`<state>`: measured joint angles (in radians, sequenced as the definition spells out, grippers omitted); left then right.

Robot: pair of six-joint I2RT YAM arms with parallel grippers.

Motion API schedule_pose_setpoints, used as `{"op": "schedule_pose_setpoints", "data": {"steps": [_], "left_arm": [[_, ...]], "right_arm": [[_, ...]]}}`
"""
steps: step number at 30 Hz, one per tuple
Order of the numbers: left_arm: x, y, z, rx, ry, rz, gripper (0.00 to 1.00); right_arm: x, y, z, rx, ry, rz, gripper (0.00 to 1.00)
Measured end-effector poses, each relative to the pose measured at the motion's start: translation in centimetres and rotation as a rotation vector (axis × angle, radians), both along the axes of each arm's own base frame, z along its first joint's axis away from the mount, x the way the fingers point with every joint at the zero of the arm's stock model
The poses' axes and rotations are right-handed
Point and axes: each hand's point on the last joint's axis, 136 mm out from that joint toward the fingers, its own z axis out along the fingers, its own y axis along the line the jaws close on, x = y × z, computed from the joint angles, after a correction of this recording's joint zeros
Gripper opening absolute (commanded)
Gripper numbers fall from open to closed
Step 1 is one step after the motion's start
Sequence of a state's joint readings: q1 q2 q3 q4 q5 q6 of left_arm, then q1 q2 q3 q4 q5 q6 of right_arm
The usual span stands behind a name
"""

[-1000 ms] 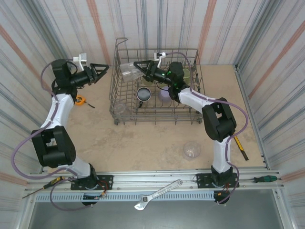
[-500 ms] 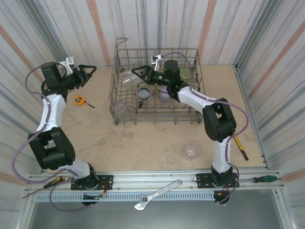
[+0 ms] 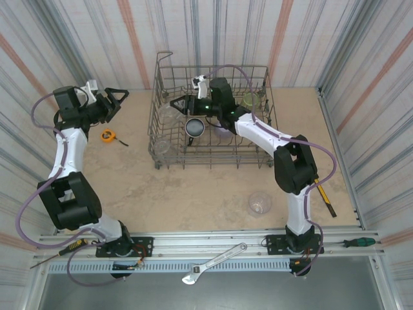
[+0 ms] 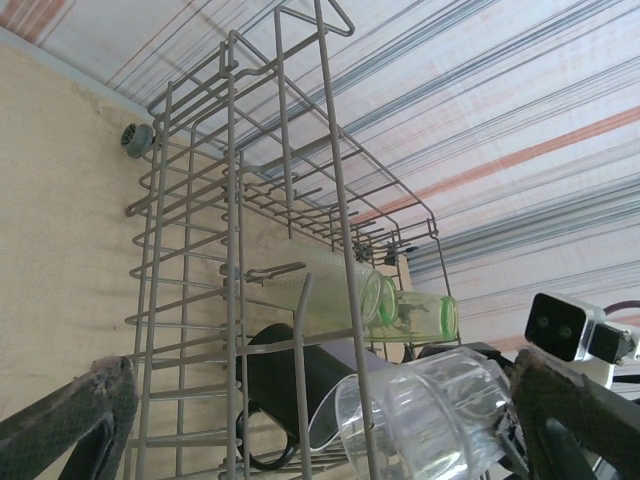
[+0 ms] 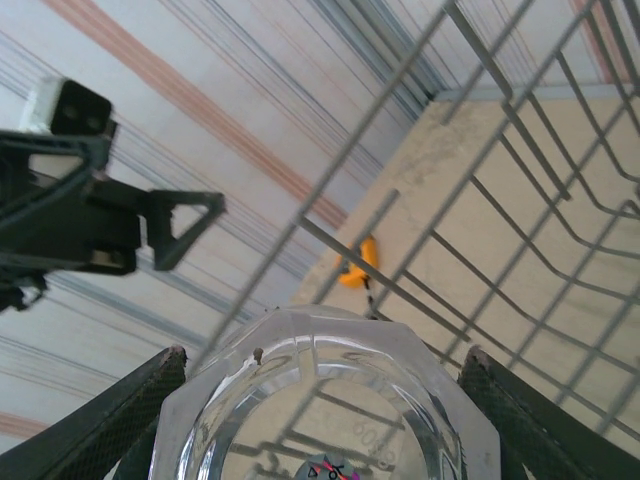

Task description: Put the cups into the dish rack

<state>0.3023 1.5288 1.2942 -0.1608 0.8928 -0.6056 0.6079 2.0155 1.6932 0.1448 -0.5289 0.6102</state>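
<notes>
Left gripper [image 3: 122,101] withdrew, spread wide, empty; right gripper [image 5: 320,425] clasps one clear cup [image 5: 300,350].

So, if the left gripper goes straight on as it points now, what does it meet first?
The left gripper would probably meet the side wall of the rack; in its wrist view the wires stand straight ahead, cups behind them.
</notes>
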Motion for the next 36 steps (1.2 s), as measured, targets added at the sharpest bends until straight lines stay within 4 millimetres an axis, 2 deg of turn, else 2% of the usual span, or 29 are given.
{"op": "schedule_pose_setpoints", "data": {"steps": [6, 12, 22, 28, 36], "left_arm": [[0.0, 0.0, 0.0, 0.0, 0.0, 0.001, 0.99], [0.0, 0.2, 0.0, 0.0, 0.0, 0.005, 0.99], [0.0, 0.2, 0.0, -0.001, 0.001, 0.006, 0.99], [0.0, 0.2, 0.0, -0.003, 0.003, 0.006, 0.99], [0.0, 0.2, 0.0, -0.009, 0.007, 0.009, 0.99]], "right_arm": [[0.3, 0.2, 0.0, -0.093, -0.073, -0.021, 0.41], [-0.4, 1.7, -0.1, -0.18, -0.151, -0.012, 0.41], [-0.1, 2.8, -3.4, -0.322, -0.182, -0.02, 0.4], [0.3, 2.9, -4.2, -0.38, -0.208, -0.032, 0.4], [-0.3, 4.3, -5.1, -0.437, -0.251, -0.011, 0.4]]}}
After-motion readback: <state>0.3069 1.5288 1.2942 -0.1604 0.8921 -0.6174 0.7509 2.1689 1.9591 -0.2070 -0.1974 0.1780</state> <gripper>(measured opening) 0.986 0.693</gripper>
